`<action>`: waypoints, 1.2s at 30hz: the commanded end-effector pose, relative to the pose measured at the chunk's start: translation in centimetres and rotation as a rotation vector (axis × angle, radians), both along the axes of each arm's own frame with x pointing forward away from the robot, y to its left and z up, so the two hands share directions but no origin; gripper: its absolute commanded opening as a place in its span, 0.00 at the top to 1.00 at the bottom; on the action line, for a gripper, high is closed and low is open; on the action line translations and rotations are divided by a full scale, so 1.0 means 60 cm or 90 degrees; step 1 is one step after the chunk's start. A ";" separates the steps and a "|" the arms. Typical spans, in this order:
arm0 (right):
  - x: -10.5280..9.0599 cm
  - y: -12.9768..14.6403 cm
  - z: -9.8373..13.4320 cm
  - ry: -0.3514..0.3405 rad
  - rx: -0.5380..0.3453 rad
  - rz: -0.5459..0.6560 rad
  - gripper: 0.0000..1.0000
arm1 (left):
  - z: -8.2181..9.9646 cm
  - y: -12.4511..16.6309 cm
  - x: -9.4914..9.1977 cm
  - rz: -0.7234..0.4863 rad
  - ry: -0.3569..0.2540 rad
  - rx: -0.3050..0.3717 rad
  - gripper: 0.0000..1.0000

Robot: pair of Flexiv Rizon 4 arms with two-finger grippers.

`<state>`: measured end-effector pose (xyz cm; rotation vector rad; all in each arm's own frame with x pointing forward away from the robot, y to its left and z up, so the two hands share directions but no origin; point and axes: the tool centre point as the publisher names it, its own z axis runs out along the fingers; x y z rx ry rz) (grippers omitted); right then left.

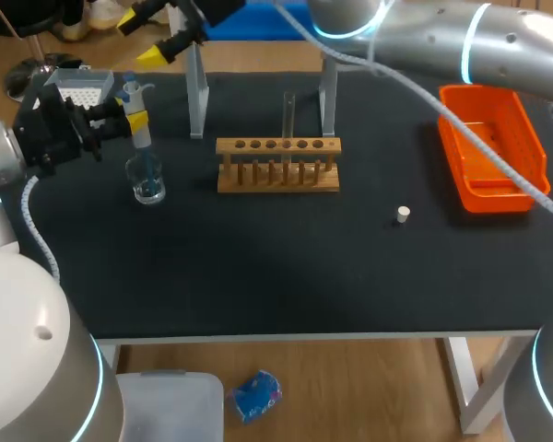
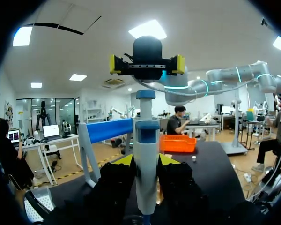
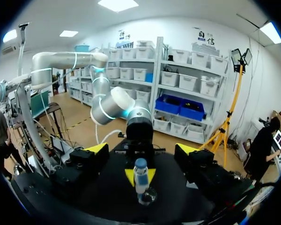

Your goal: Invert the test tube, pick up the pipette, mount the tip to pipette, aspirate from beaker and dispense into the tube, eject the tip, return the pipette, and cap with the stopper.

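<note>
The left gripper (image 1: 127, 120) pinches the pipette (image 1: 138, 112) over the beaker (image 1: 147, 180) — the right gripper (image 1: 146, 37), fingers spread, hangs at its 12 o'clock; the tube rack (image 1: 276, 166) stands at 3 o'clock.

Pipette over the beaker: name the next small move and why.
Probably move the right tool away from the top of the pipette: the left tool holds it upright over the beaker, and the right tool hangs open just beyond that top.
</note>
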<state>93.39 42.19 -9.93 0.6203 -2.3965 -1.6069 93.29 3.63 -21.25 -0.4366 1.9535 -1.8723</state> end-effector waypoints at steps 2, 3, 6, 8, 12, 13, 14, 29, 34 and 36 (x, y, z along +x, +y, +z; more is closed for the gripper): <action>-0.023 -0.080 0.001 -0.009 -0.002 -0.053 0.00 | 0.001 0.000 -0.001 0.000 0.000 0.000 1.00; -0.023 -0.089 -0.001 -0.009 -0.008 -0.057 0.00 | 0.001 0.000 -0.001 0.000 0.000 0.000 1.00; -0.020 -0.107 -0.006 -0.005 -0.016 -0.064 0.00 | 0.001 0.000 -0.001 0.000 0.000 0.000 1.00; -0.020 -0.107 -0.006 -0.005 -0.016 -0.064 0.00 | 0.001 0.000 -0.001 0.000 0.000 0.000 1.00; -0.020 -0.107 -0.006 -0.005 -0.016 -0.064 0.00 | 0.001 0.000 -0.001 0.000 0.000 0.000 1.00; -0.020 -0.107 -0.006 -0.005 -0.016 -0.064 0.00 | 0.001 0.000 -0.001 0.000 0.000 0.000 1.00; -0.020 -0.107 -0.006 -0.005 -0.016 -0.064 0.00 | 0.001 0.000 -0.001 0.000 0.000 0.000 1.00; -0.016 -0.167 -0.013 -0.003 -0.045 -0.142 0.00 | 0.001 0.000 -0.001 0.000 0.000 0.000 1.00; -0.014 -0.233 -0.025 0.004 -0.065 -0.201 0.00 | 0.001 0.000 -0.001 0.000 0.000 0.000 1.00; -0.011 -0.258 -0.031 0.007 -0.073 -0.220 0.00 | 0.001 0.000 -0.001 0.000 0.000 0.000 1.00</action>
